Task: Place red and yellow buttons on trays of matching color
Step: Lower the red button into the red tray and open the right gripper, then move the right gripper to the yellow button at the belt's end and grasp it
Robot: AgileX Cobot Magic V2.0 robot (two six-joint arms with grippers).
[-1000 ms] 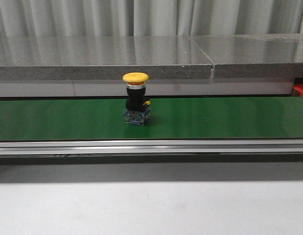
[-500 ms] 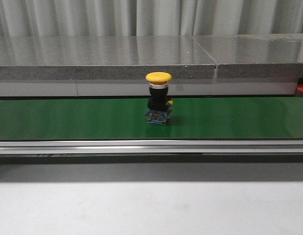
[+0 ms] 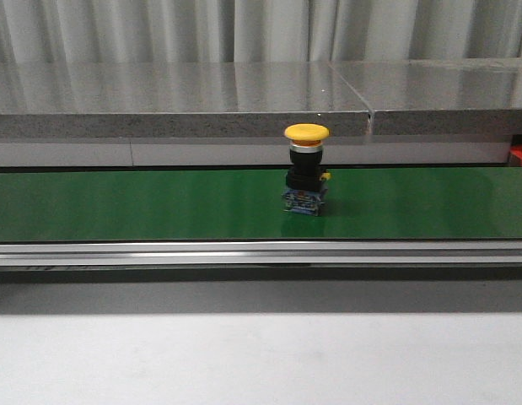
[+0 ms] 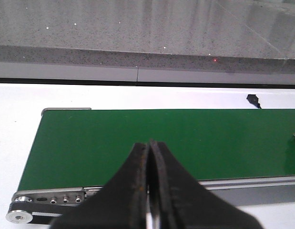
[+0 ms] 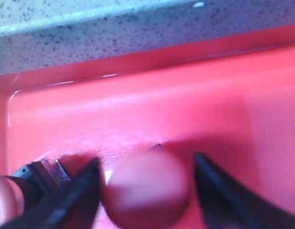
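Observation:
A yellow button (image 3: 306,132) with a black body and blue base stands upright on the green belt (image 3: 117,202), right of its middle. In the right wrist view, a red button (image 5: 146,187) sits in the red tray (image 5: 185,105), between the fingers of my right gripper (image 5: 146,177). That gripper is open, with a gap showing on one side of the cap. My left gripper (image 4: 149,143) is shut on nothing and hangs over the belt (image 4: 209,138) near its roller end. No yellow tray is in view. Neither gripper shows in the front view.
A second button (image 5: 28,179) stands upright in the red tray beside my right gripper. A grey stone ledge (image 3: 244,101) runs behind the belt. A corner of the red tray (image 3: 520,153) shows at the far right. A metal rail (image 3: 261,251) borders the belt's front.
The yellow button has travelled to the right along the belt, from left of centre to right of centre.

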